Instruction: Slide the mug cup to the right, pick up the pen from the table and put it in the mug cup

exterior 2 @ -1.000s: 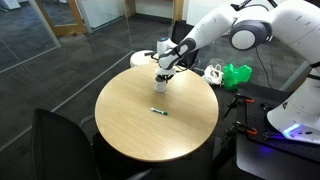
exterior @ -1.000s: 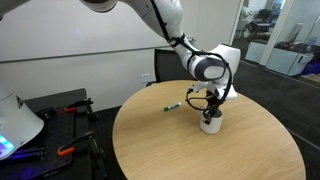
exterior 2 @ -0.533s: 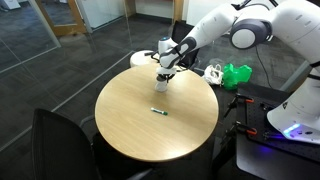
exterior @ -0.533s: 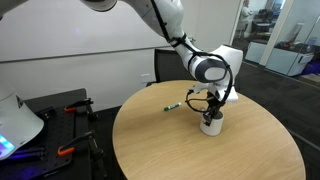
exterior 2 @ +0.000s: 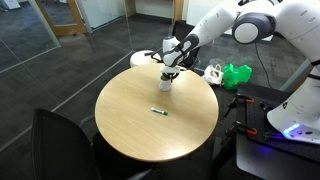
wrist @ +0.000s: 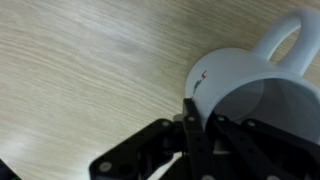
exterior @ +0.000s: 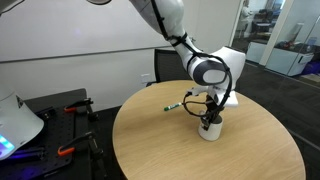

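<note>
One mug cup [wrist: 250, 90] on the table [exterior: 150, 150], gripper [exterior: 208, 117] at its rim; fingers nearly closed. Green pen [exterior: 172, 105] apart from mug cup, bare wood around.

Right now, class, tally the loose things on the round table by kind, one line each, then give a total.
White mug cup: 1
Green pen: 1
Total on the table: 2

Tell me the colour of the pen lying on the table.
The pen is green, seen best in an exterior view.
</note>
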`<action>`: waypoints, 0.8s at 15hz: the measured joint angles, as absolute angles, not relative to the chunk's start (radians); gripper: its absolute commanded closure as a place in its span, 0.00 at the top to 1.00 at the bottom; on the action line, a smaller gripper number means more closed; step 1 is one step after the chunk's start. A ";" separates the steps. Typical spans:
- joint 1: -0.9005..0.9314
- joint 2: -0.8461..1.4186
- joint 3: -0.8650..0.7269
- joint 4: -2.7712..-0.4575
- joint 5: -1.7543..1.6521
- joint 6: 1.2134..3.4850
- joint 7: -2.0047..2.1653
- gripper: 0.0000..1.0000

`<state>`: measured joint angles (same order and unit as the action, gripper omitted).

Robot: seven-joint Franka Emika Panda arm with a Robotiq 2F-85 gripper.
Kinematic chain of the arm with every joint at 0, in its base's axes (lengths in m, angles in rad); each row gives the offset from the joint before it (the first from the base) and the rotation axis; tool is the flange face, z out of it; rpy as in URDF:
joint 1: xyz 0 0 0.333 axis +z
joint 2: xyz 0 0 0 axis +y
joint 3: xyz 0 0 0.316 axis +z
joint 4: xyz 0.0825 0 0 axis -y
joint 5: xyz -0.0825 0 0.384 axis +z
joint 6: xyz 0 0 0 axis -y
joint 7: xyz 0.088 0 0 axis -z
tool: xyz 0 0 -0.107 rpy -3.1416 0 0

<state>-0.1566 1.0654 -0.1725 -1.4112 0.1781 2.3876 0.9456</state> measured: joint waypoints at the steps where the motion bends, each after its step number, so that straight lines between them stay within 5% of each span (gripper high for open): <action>1: -0.158 1.054 -0.174 -1.433 0.180 2.395 0.946 0.02; 12: -0.164 0.924 -0.188 -1.718 0.210 2.559 0.943 0.02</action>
